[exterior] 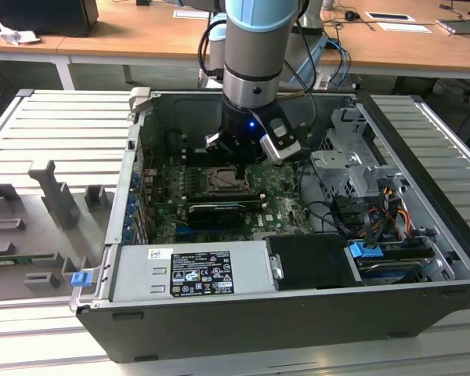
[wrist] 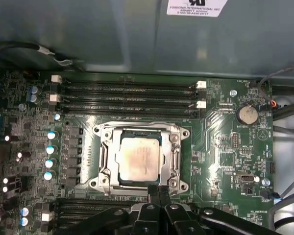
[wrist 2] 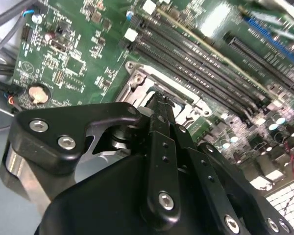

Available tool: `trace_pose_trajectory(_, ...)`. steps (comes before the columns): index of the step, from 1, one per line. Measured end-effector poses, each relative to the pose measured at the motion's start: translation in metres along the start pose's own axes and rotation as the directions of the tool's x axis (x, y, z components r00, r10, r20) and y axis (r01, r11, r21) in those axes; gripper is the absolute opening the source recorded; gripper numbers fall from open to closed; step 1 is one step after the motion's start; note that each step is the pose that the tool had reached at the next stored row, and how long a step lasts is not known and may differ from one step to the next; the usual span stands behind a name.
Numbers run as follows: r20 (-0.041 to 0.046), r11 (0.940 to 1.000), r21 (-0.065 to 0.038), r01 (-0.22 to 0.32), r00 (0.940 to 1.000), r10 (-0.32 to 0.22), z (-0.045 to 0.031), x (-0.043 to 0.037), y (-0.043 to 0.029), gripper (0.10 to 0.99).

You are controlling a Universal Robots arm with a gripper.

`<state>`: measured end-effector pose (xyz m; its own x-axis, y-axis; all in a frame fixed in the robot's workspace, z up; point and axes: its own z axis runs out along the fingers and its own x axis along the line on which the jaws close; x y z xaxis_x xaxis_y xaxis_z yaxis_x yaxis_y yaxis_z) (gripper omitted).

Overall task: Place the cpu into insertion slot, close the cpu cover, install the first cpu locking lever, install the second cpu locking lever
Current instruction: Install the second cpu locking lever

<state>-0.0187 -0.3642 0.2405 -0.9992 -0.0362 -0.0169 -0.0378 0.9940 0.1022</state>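
The chip point(wrist: 138, 157) already sat flat in the socket point(wrist: 102, 164) under the lowered metal frame point(wrist: 174, 154), and the gripper point(wrist: 158, 192), fingers pressed together on nothing, hovered at the socket's edge, probably to work a lever.

One cpu point(wrist: 138, 159) sits under one cpu cover point(wrist: 175, 152). Four memory slots point(wrist: 127, 96) run on each side of it. One coin battery point(wrist: 246, 114) shows.

Lab: desks point(exterior: 141, 35), open computer case point(exterior: 243, 313)
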Motion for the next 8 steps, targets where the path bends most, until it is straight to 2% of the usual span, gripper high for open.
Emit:
trace_pose_trajectory(4,0.0001,1.0000,-0.002,0.000,1.0000,0.000,-0.0003,0.0018,-0.0040,0.106)
trace_pose_trajectory(8,0.0003,1.0000,-0.008,0.000,1.0000,0.000,-0.0008,0.0110,-0.0100,0.106)
